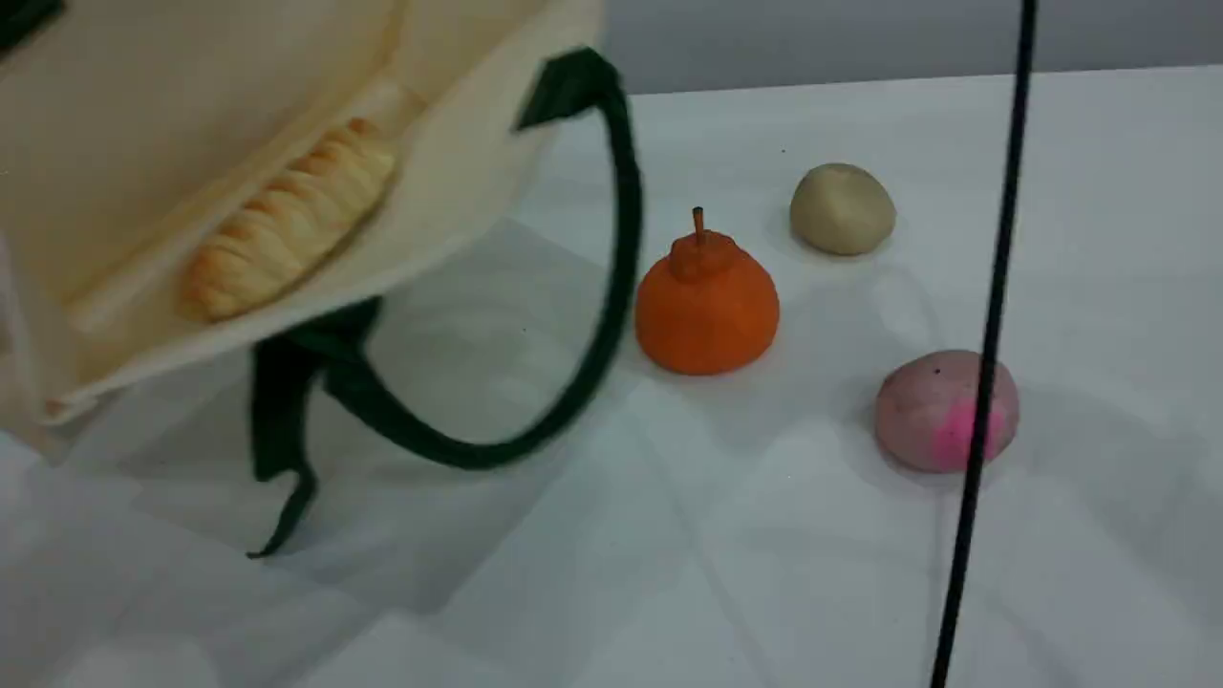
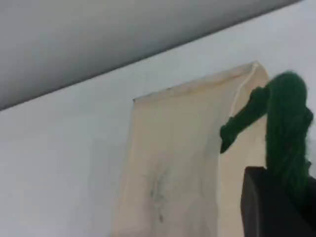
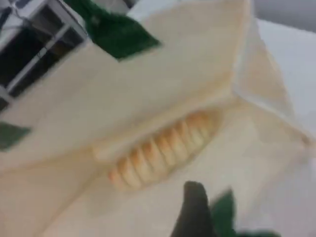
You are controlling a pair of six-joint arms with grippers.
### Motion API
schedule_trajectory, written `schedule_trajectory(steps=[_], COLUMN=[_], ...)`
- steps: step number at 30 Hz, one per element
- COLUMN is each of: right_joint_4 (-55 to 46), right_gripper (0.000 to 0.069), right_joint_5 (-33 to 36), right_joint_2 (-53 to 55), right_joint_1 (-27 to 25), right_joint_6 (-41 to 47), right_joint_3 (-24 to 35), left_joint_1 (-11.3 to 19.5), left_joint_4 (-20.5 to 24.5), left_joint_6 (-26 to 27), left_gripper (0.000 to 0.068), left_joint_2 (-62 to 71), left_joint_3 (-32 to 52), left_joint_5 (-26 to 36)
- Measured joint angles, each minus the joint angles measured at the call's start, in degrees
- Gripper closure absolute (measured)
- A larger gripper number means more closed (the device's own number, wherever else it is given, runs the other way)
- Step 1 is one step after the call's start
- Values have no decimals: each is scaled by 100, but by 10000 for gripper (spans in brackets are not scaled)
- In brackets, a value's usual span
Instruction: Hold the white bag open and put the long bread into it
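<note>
The white bag (image 1: 143,143) hangs lifted at the upper left of the scene view, its mouth open toward the camera. The long bread (image 1: 291,220) lies inside it on the lower wall. The right wrist view looks into the bag (image 3: 163,89) at the bread (image 3: 160,150). One dark fingertip (image 3: 195,212) of my right gripper shows below the bread, apart from it; its other finger is out of view. In the left wrist view my left gripper's fingertip (image 2: 276,202) is shut on the green handle (image 2: 286,128) of the bag (image 2: 173,163). Neither arm shows in the scene view.
The bag's other green handle (image 1: 611,287) loops down onto the table. To its right stand an orange pumpkin-shaped piece (image 1: 707,301), a round beige bun (image 1: 843,208) and a pink-marked bun (image 1: 946,411). A black cable (image 1: 994,315) crosses the right side.
</note>
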Motion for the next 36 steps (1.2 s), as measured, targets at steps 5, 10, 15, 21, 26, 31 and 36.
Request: schedule_trajectory(steps=[5, 10, 15, 21, 26, 31, 36], right_joint_4=[-179, -355, -724, -1045, -1107, -1111, -1106], right_gripper=[181, 190, 196, 197, 197, 197, 197], right_joint_5=[16, 23, 36, 49, 49, 57, 69], right_joint_2=[-61, -316, -686, -1199, -1421, -1421, -1416], right_joint_1=[5, 5, 5, 5, 5, 5, 5], right_joint_6=[98, 98, 189, 399, 399, 399, 399], right_joint_3=[0, 0, 0, 0, 0, 6, 6], left_joint_1=[258, 648, 648, 643, 629, 629, 629], left_joint_4=[497, 577, 752, 729, 376, -2, -63], left_joint_6=[-229, -235, -378, -413, -530, -530, -519], left_gripper=[592, 592, 592, 592, 592, 592, 592], left_joint_2=[-239, -296, -269, -187, 15, 370, 798], left_joint_3=[10, 139, 432, 1256, 1924, 2079, 2079], left_joint_5=[127, 138, -72, -609, -1223, -1521, -1531])
